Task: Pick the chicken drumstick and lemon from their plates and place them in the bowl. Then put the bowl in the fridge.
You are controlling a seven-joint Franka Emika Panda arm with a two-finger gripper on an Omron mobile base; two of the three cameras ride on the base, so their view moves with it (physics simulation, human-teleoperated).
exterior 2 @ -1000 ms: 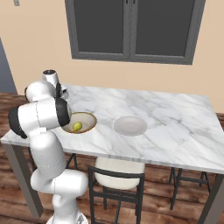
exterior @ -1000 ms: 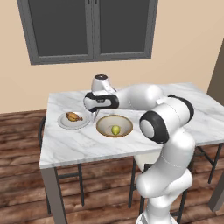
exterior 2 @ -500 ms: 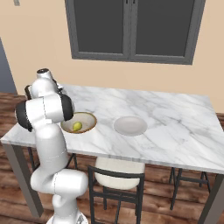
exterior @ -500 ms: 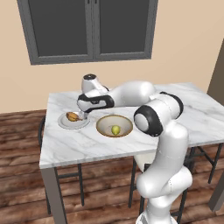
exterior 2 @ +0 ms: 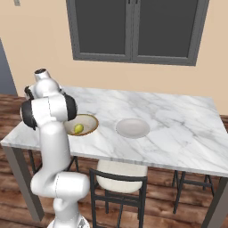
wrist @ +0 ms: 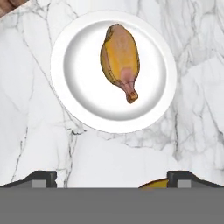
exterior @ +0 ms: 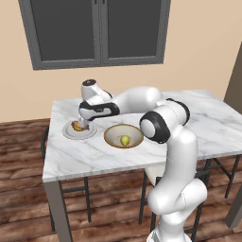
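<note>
I'm hovering the wide-open, empty two-finger gripper (exterior: 83, 124) over the orange-brown roasted drumstick (wrist: 120, 60) lying on its round white plate (wrist: 78, 105).

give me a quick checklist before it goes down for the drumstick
1. Gripper open: ok, tips stand wide apart with nothing between them.
2. Drumstick free on its plate: ok, nothing covers it.
3. Gripper centred over drumstick: not ok, in the hand view it lies well above the tips.
4. Lemon already in bowl: ok.
5. Room in bowl for drumstick: ok, bare space beside the lemon.
6. Height above plate: cannot tell.
</note>
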